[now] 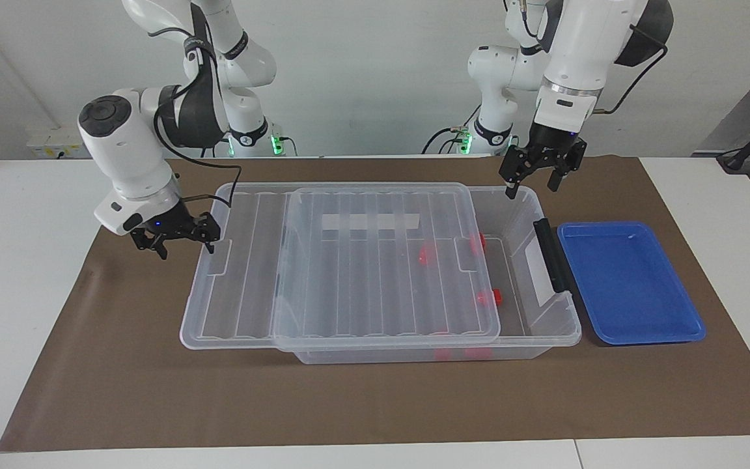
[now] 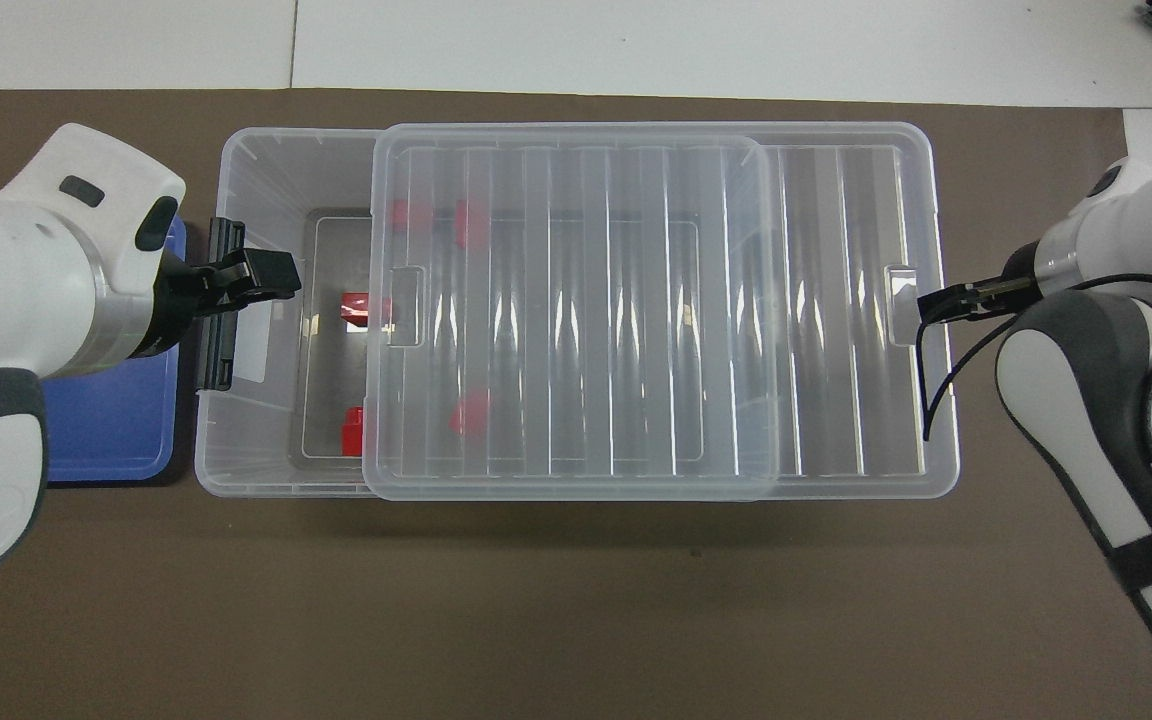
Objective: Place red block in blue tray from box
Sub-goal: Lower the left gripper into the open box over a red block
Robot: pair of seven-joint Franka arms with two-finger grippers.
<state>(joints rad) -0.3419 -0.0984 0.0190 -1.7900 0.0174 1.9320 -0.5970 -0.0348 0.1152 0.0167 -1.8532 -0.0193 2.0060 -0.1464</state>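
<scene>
The box point(image 1: 560, 326) is a clear bin with a black handle point(image 1: 549, 255) at the left arm's end. Its ribbed lid point(image 1: 362, 273) is slid toward the right arm's end, so the handle end is uncovered. Several red blocks lie inside; two sit at least partly in the uncovered part and show in the overhead view too point(image 2: 354, 305). Others are under the lid point(image 1: 424, 254). The blue tray point(image 1: 629, 280) lies beside the handle end. My left gripper point(image 1: 532, 184) is open and empty over the box's uncovered end. My right gripper point(image 1: 186, 249) is open at the lid's overhanging end.
A brown mat point(image 1: 375, 404) covers the table under the box and the tray. The white table top point(image 1: 17, 273) shows at both ends. In the overhead view the left arm point(image 2: 26, 300) covers most of the blue tray point(image 2: 116, 425).
</scene>
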